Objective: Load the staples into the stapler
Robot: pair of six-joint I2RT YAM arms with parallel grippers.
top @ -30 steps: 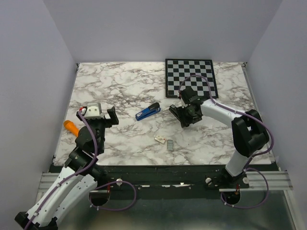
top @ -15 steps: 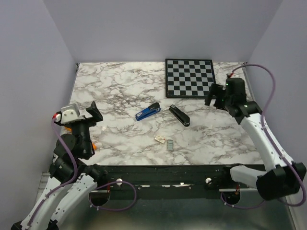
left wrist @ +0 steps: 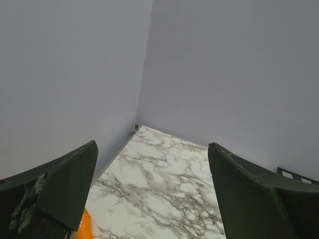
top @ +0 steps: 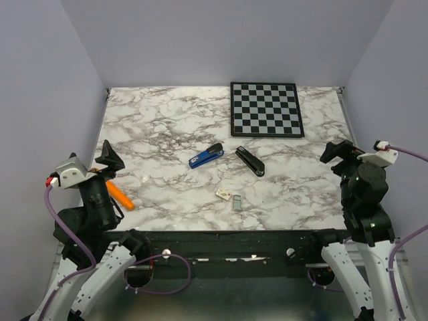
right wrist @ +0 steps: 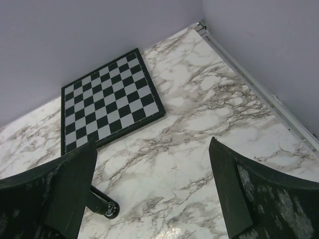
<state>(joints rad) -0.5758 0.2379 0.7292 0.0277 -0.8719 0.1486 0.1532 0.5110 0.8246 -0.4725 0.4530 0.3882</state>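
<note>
I see both grippers with the jaws spread wide and holding nothing. The left gripper (top: 111, 158) hangs at the left edge of the marble table (top: 167, 120), next to an orange object (top: 120, 194). The right gripper (top: 338, 151) hangs at the right edge. The staples (top: 237, 200) lie in the open near the front edge, just beside a small white box (top: 223, 193). Behind them lie a black stapler (top: 249, 161) and a blue stapler (top: 205, 155), apart from each other. A chessboard (top: 265, 109) lies at the back.
</note>
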